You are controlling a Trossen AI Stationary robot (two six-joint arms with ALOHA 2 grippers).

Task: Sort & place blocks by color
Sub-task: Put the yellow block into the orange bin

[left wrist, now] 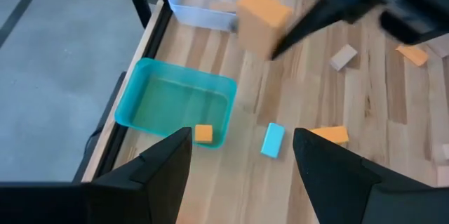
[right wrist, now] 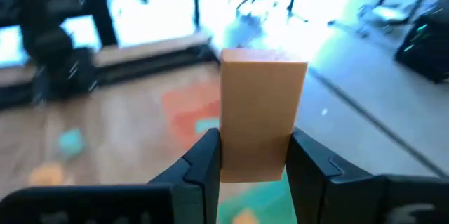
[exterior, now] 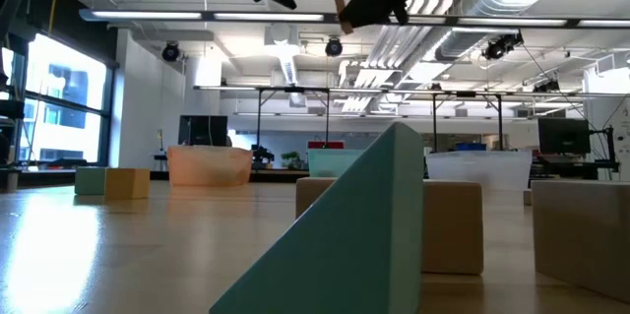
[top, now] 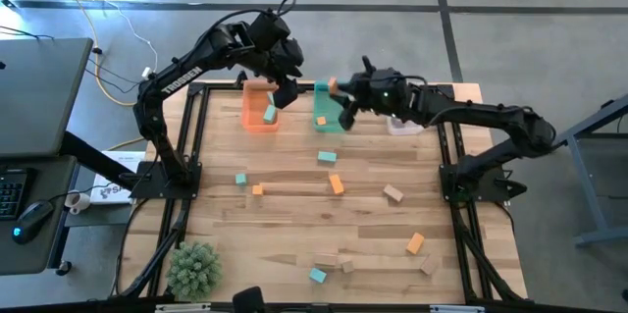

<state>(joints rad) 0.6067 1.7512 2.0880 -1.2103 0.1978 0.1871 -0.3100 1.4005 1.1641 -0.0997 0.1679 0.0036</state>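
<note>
Right wrist view: my right hand clamps an orange block, raised beside the teal bin; left hand open, empty.

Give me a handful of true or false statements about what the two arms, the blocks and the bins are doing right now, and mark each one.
1. The right pincer is shut on an orange block. True.
2. The left pincer holds a teal block. False: it is open and holds nothing.
3. A teal block lies in the orange bin. True.
4. The right pincer hangs over the fuzzy green plant. False: it is at the far edge, by the teal bin; the plant sits at the near left corner.
5. All blocks are already in bins. False: several still lie loose on the table.
</note>
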